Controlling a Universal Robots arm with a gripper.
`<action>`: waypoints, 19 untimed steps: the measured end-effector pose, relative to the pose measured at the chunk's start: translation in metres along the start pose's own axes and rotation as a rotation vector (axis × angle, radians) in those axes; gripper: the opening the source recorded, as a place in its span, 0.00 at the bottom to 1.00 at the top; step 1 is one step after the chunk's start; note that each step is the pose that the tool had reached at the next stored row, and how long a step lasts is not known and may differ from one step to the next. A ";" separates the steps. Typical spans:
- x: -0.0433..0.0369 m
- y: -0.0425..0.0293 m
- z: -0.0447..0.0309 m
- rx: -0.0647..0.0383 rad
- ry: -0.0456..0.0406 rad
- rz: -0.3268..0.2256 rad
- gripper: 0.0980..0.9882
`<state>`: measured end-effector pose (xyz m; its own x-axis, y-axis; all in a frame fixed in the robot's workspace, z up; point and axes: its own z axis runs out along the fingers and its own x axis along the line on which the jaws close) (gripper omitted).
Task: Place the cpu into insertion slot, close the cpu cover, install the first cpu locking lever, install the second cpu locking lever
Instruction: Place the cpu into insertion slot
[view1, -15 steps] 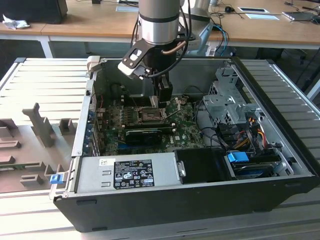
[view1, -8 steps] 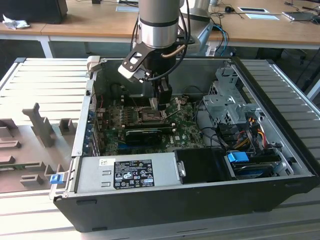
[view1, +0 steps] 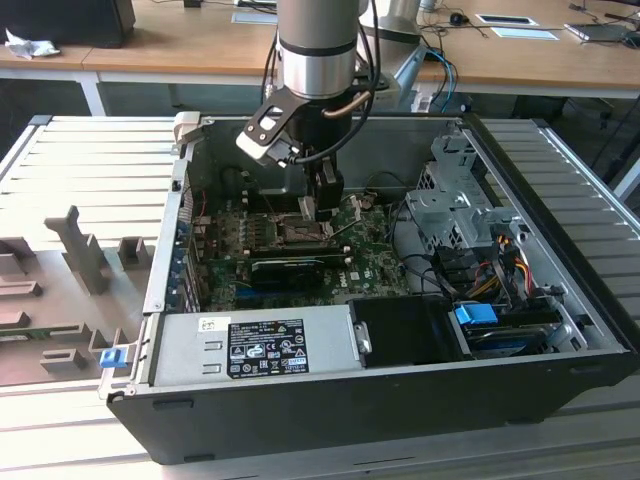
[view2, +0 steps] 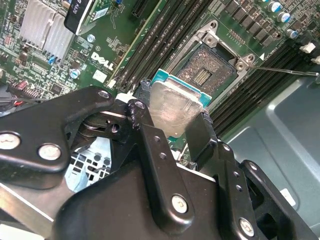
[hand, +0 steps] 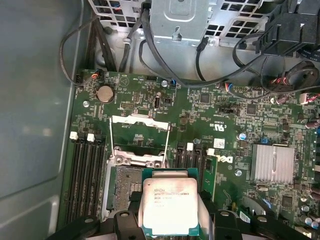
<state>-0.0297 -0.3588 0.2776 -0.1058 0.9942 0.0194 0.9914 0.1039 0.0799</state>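
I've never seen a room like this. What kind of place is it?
Probably a robotics lab or workshop: the gripper on a robot arm holds the cpu inside an opened computer case, and wooden desks stand behind it.

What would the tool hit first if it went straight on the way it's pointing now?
Probably the insertion slot: the tool, shut on the cpu, points down toward it, though the exact alignment and depth are unclear.

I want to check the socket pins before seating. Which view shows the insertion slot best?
The second wrist view: the insertion slot shows its pin field bare beyond the cpu. In the first wrist view the cpu covers part of it; in the exterior view it is a small dark patch.
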 end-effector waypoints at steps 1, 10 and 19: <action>0.0000 0.0000 0.0003 0.000 0.0001 0.000 0.48; 0.0000 -0.0001 0.0020 -0.001 -0.0034 0.047 0.48; 0.0000 -0.0010 0.0038 -0.001 -0.0050 0.065 0.48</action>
<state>-0.0304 -0.3588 0.2738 -0.0411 0.9990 0.0196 0.9960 0.0394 0.0800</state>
